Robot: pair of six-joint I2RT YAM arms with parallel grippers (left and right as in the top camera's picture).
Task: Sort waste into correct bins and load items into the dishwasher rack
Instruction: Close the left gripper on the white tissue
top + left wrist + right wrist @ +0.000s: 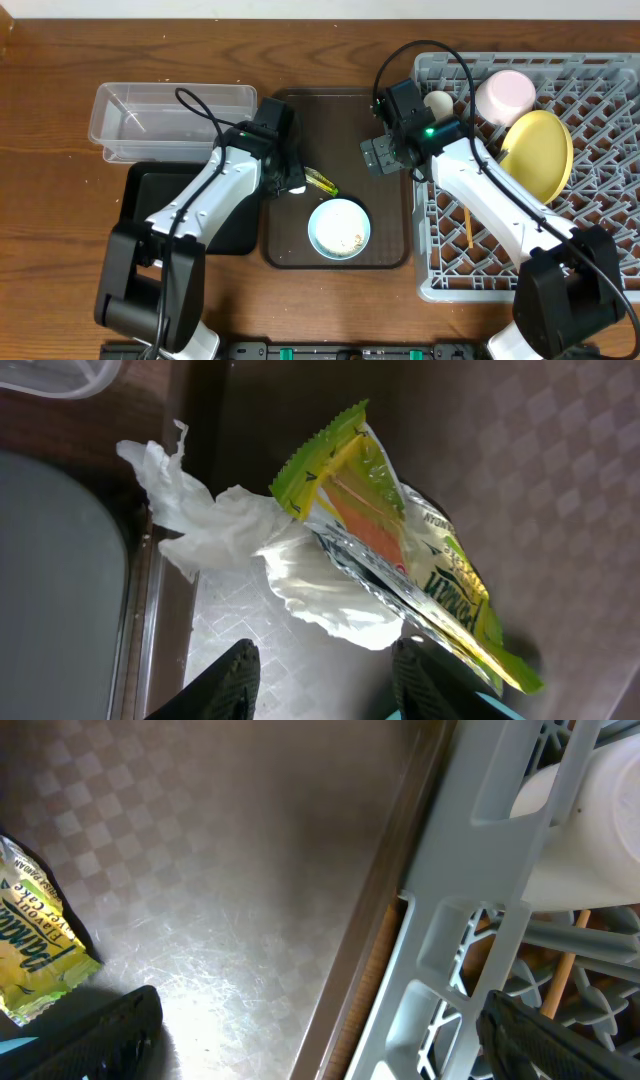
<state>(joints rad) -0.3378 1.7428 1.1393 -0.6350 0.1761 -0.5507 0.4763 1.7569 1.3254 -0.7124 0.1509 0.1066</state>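
Note:
The green-and-yellow wrapper (400,550) lies on the crumpled white tissue (230,520) on the dark brown tray; in the overhead view the wrapper (322,182) is just right of my left gripper (290,182). My left gripper (325,670) is open, just short of the tissue. The light blue bowl (339,228) holds rice scraps. My right gripper (383,155) is open and empty over the tray's right edge, beside the grey rack (600,230). The rack holds the yellow plate (540,155), pink cup (505,95), white cup (438,102) and chopsticks (467,225).
The clear tub (170,120) stands at the back left, the black tray (145,205) in front of it, partly under my left arm. The brown serving tray (340,125) lies between them and the rack. In the right wrist view the rack wall (500,920) is close.

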